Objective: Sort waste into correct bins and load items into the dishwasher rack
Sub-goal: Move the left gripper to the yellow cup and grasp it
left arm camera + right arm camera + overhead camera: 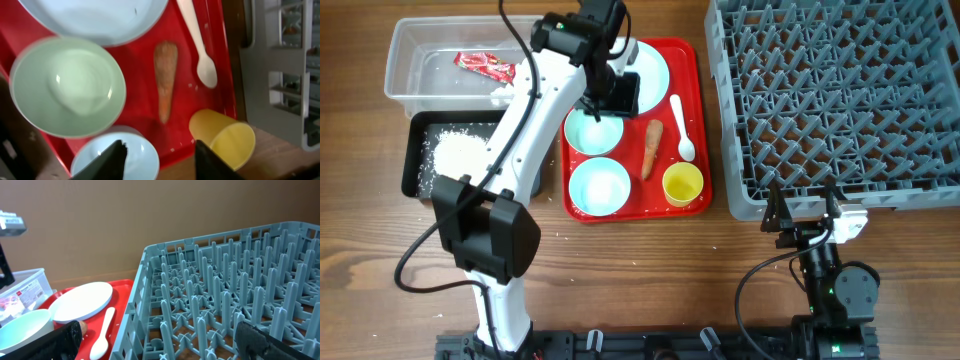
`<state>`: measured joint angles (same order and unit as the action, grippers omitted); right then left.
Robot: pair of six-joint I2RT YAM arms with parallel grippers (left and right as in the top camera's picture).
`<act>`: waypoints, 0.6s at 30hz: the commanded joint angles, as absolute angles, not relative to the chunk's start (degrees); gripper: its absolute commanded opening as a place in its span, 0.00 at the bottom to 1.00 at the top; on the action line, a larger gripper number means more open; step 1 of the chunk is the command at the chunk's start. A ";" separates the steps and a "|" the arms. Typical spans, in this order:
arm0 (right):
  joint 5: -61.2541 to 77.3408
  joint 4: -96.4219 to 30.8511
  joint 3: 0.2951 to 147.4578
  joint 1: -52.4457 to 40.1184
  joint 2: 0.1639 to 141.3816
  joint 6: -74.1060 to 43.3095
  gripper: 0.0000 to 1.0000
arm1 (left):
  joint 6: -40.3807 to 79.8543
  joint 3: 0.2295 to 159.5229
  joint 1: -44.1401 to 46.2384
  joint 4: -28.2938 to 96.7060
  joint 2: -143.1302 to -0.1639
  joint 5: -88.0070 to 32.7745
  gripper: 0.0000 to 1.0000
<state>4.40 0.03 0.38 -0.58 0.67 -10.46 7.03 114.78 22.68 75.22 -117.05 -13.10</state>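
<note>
Overhead view is showing sorting partly done: sauce packet (485,66) lying in clear tub (400,60), rice (455,155) in black tray (412,150). Carrot (651,148), plate (655,70), bowls (599,186), spoon (682,128) and yellow cup (682,184) are sitting on the red serving tray (695,60), the carrot hemmed between bowls and spoon. Dishwasher rack (840,100) is holding nothing. Left claw (160,150) is hovering open and empty over that tray; right claw (803,215) is idling open beside the rack, above the desk (650,280).

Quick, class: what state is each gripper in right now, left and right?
Left gripper: open, holding nothing.
Right gripper: open, holding nothing.
</note>
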 commanded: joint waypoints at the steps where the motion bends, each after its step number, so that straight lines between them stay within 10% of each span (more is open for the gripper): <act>1: 3.68 0.19 0.30 -0.51 0.27 -10.90 1.00 | 6.17 112.20 23.14 78.24 -117.01 -19.25 0.63; 18: 3.66 0.19 0.30 -0.51 0.27 -10.90 1.00 | 23.20 98.45 36.95 66.35 -117.12 -8.23 0.64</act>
<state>4.40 0.03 0.38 -0.58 0.67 -10.46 16.60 99.24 35.18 68.12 -117.16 -15.35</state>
